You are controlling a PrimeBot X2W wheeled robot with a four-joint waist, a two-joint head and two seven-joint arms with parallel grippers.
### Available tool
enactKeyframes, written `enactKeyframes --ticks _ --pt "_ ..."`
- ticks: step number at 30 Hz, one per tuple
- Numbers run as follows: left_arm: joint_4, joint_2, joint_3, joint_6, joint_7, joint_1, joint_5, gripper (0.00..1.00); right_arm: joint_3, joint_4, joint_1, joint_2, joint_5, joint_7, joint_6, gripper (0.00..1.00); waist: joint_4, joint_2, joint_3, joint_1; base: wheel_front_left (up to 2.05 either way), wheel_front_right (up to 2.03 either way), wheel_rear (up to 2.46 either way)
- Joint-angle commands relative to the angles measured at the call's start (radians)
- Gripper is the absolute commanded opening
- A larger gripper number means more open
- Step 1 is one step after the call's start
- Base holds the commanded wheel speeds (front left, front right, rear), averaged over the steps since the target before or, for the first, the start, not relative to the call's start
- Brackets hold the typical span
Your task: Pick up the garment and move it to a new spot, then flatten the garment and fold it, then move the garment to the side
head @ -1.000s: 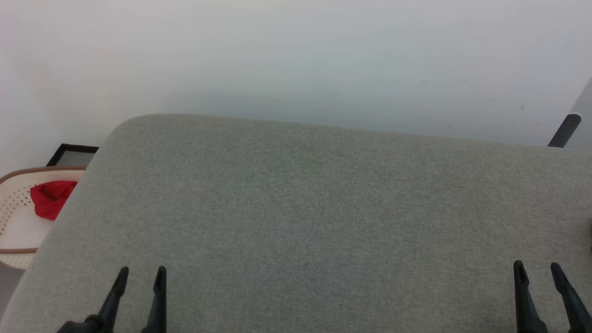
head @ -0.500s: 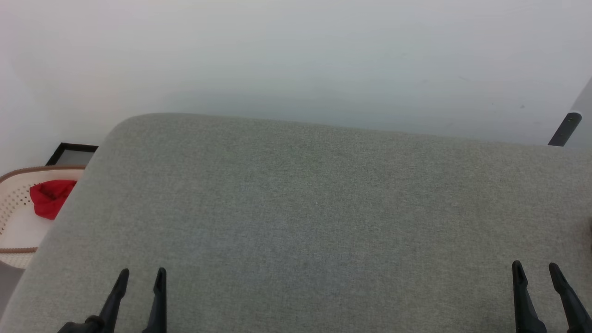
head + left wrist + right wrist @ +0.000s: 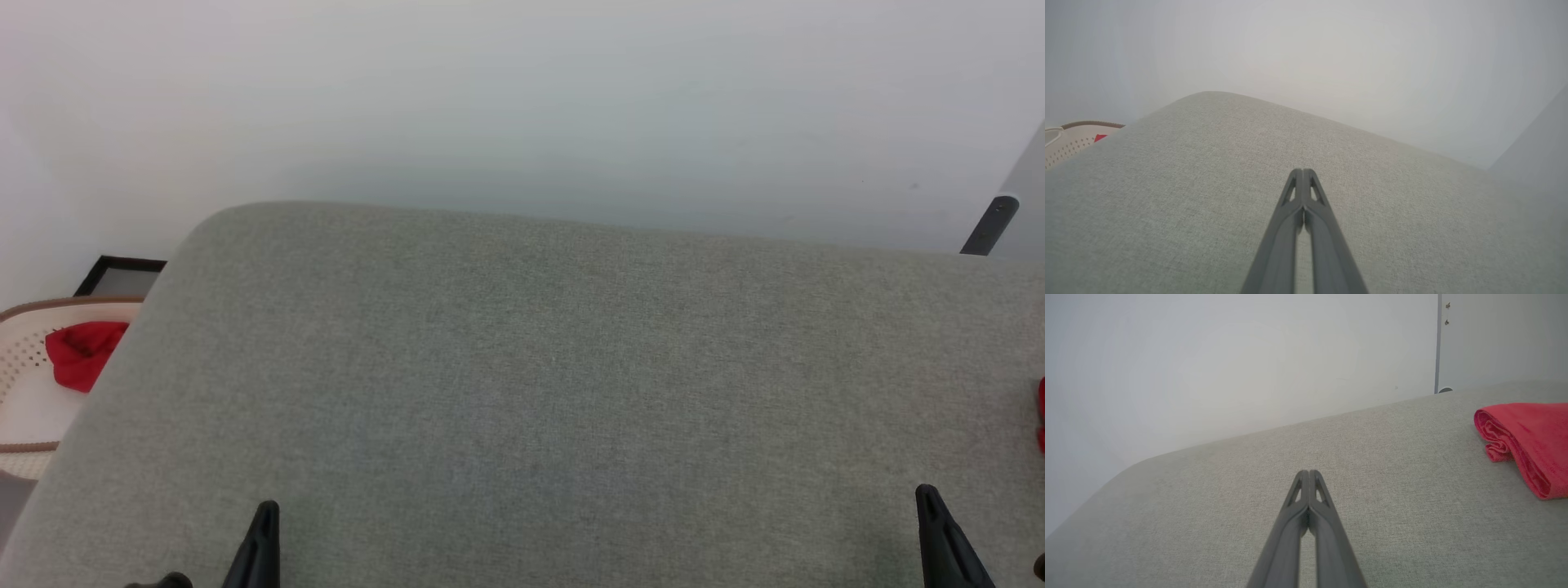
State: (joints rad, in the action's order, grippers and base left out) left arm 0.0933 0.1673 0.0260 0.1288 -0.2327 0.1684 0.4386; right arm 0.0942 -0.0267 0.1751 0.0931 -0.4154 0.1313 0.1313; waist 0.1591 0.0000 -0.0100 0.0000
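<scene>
Garment: the red jersey garment (image 3: 1527,445) lay folded in a neat bundle at the right end of the grey woven-fabric tabletop (image 3: 1249,477), aside as the task wanted | dark two-fingered left pincer (image 3: 1303,173): clenched, empty | right pincer (image 3: 1309,473): clenched, empty, apart from the bundle, probably to leave the fold undisturbed

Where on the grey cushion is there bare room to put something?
The cushion's middle is bare, from the left gripper to the right gripper and up to the far edge. Crowded only at the right end: the folded garment.
</scene>
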Motion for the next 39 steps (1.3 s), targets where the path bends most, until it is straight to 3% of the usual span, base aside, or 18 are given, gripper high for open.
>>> enactKeyframes --ticks 1,21,39 --pt "-0.008 0.006 0.005 -0.001 0.006 -0.026 0.043 0.0 0.004 0.008 -0.029 0.003 -0.043 -0.005 0.0 0.0 -0.002 0.0 0.0 0.0 0.0 0.0 0.0" --pt "0.037 -0.016 0.014 0.001 0.085 -0.096 0.352 0.0 0.008 -0.051 -0.099 -0.008 -0.347 -0.068 0.0 0.0 -0.029 0.0 0.002 0.0 0.0 0.0 0.0" --pt "0.063 -0.035 0.025 0.001 0.143 -0.141 0.563 0.0 0.011 -0.092 -0.146 -0.016 -0.559 -0.112 0.0 0.0 -0.052 0.0 0.004 0.0 0.0 0.0 0.0"
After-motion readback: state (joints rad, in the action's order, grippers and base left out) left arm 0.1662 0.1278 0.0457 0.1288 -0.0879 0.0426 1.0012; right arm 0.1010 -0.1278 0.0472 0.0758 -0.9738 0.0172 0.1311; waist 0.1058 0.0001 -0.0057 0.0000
